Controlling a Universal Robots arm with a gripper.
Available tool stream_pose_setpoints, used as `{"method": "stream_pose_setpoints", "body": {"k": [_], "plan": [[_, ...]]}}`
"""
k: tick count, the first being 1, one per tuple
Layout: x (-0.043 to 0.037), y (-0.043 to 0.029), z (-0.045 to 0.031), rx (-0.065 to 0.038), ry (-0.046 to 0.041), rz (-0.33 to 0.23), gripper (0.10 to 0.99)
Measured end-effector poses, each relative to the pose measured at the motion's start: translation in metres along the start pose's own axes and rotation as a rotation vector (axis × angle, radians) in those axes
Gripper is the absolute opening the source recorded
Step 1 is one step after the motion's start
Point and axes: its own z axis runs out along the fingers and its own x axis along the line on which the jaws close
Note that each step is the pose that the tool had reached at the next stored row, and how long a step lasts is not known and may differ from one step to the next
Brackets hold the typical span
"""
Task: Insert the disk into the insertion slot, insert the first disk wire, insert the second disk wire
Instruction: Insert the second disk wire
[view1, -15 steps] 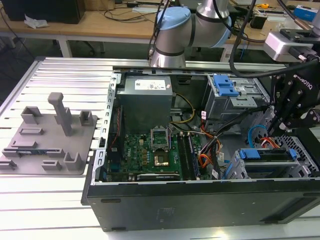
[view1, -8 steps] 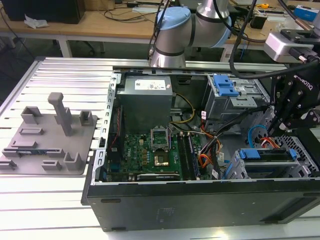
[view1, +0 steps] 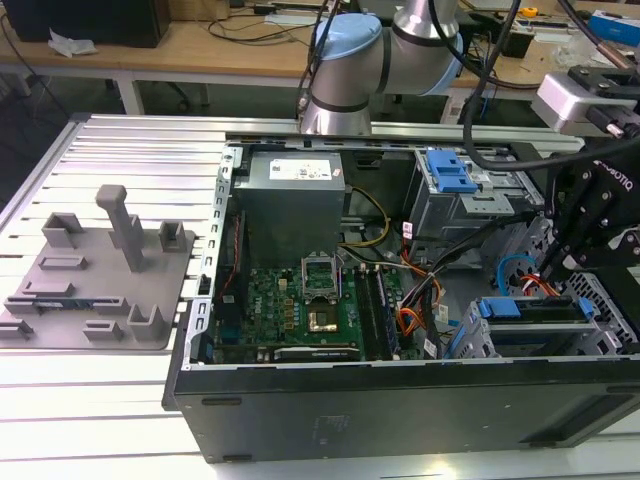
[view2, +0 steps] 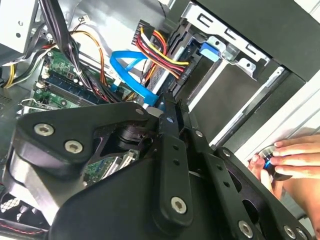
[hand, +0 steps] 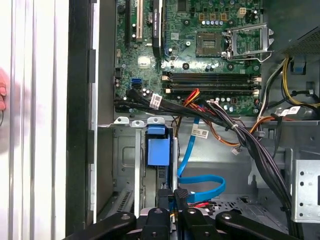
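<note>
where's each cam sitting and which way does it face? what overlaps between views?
Exterior view: off the arm, above the open computer case, looking down into it; arm at the back, gripper over the disk.
Second wrist view: on the wrist, behind the gripper linkage, facing the blue flat cable; a person's hand at the edge.
First wrist view: on the wrist, facing the motherboard and blue flat cable.
Shared: both wrist views show that cable.

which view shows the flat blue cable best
The first wrist view: the flat blue cable runs down from the wire bundle and loops back just above the claw, nearly whole. The second wrist view shows its upper loop, the rest behind the claw's links. The exterior view shows a blue curve beside the drive cage.
</note>
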Motion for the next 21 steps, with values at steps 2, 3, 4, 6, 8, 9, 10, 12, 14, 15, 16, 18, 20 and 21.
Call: {"method": "stream_pose_setpoints", "body": {"k": [2, 3, 4, 6, 8, 9, 10, 12, 14, 15, 16, 18, 20, 21], "plan": [[0.0007, -0.0016, 0.0003, 0.000, -0.0027, 0.000, 0.161], [0.0010, -0.0027, 0.0006, 0.000, -0.0050, 0.000, 0.161], [0.0011, -0.0030, 0.0008, 0.000, -0.0064, 0.000, 0.161], [0.0012, -0.0030, 0.0017, 0.000, -0.0079, 0.000, 0.161], [0.0012, -0.0031, 0.0033, 0.000, -0.0079, 0.000, 0.161], [0.0012, -0.0032, 0.0038, 0.000, -0.0079, 0.000, 0.161], [0.0014, -0.0032, 0.0046, 0.000, -0.0078, 0.000, 0.161], [0.0019, -0.0032, 0.0058, 0.000, -0.0079, 0.000, 0.161], [0.0027, -0.0033, 0.0071, 0.000, -0.0082, 0.000, 0.161], [0.0030, -0.0032, 0.0075, 0.000, -0.0083, 0.000, 0.161], [0.0033, -0.0032, 0.0079, 0.000, -0.0082, 0.000, 0.161], [0.0038, -0.0033, 0.0090, 0.000, -0.0077, 0.000, 0.161], [0.0042, -0.0033, 0.0106, 0.000, -0.0080, 0.000, 0.161], [0.0043, -0.0033, 0.0111, 0.000, -0.0080, 0.000, 0.161]]}}
